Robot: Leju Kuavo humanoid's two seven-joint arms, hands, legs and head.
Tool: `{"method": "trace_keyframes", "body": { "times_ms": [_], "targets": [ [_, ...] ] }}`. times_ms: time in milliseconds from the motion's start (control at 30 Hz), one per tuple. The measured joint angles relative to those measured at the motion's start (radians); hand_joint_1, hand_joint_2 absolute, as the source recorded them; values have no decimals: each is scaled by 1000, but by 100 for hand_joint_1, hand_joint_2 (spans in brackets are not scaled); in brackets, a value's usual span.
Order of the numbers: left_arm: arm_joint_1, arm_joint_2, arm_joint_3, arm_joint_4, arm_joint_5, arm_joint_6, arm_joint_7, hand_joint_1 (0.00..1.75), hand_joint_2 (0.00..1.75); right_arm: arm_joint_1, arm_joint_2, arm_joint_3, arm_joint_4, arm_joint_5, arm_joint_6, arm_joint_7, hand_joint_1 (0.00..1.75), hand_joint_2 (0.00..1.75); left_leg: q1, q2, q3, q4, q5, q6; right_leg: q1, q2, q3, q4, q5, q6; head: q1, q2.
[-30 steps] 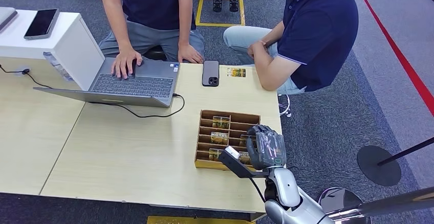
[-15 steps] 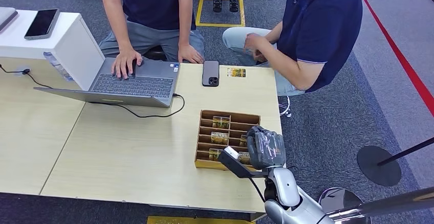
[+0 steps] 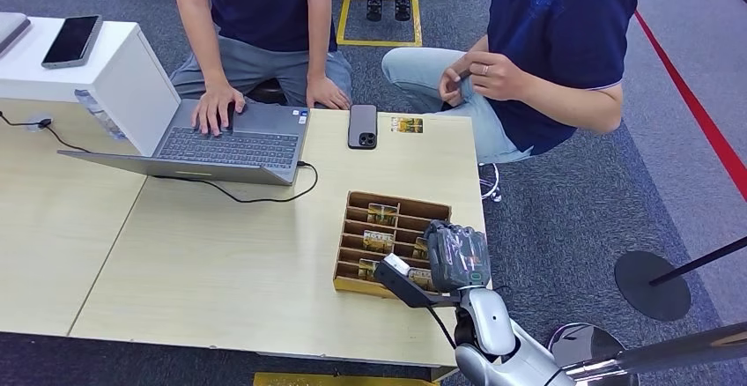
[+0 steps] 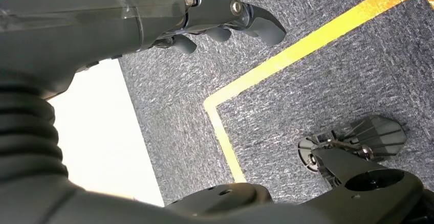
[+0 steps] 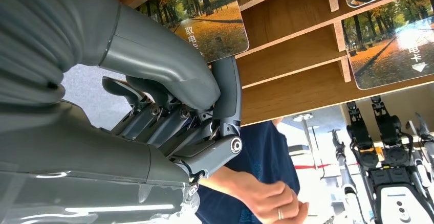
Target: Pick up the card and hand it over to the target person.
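The robot's right hand [image 3: 456,257] sat over the right end of the brown wooden slotted card box [image 3: 352,238], which stood near the right edge of the pale wooden surface [image 3: 220,263]. In the right wrist view, its thumb and dark fingers [image 5: 225,93] pressed against the edge of an autumn-tree printed card [image 5: 212,23] standing in one of the box's slots — the card appeared pinched, not yet lifted out. More cards of the same print [image 5: 394,47] stood in neighbouring slots.

The left hand [image 4: 225,22] hung beside the surface over grey carpet [image 4: 317,96] crossed by a yellow floor line [image 4: 307,47]; its fingers were curled loosely apart and held nothing.

Across the surface, a seated person in a navy polo shirt [image 3: 551,42] held both hands together in front of the chest. A second person [image 3: 255,16] rested a hand on an open grey laptop [image 3: 231,144]. A black smartphone [image 3: 362,126] and another single card [image 3: 407,125] lay just beside each other near the far edge.
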Motion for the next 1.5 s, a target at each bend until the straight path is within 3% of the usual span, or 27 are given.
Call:
{"method": "trace_keyframes", "body": {
  "times_ms": [233,433,833,1133,1500],
  "targets": [
    [-3,-1,-3,0,-9,32,-3,0,175,-2,-13,-30,-44,9,-59,6,175,175,0,0,0,0,0,0,0,0,0,0,0,0,0,0],
    [-3,-2,-11,-1,-21,38,2,0,175,-17,-47,-97,-182,33,-142,18,175,175,-1,1,-2,2,-1,0,-1,1,-2,2,0,0,0,0],
    [-2,-3,-18,-1,-33,38,5,0,175,-61,-102,-185,-391,105,-146,54,175,175,-1,1,-4,3,-1,0,-1,1,-4,4,-1,0,0,0],
    [-9,-5,-22,-2,-40,37,6,0,175,-103,-81,-160,-394,98,-143,47,175,175,-1,1,-3,2,-1,0,-1,1,-3,3,0,1,0,0],
    [-22,-12,-36,-2,-58,23,12,0,175,-190,-21,-134,-272,21,-154,-3,175,175,-1,3,-2,1,0,0,-1,3,-3,2,0,0,0,0]
  ]
}}
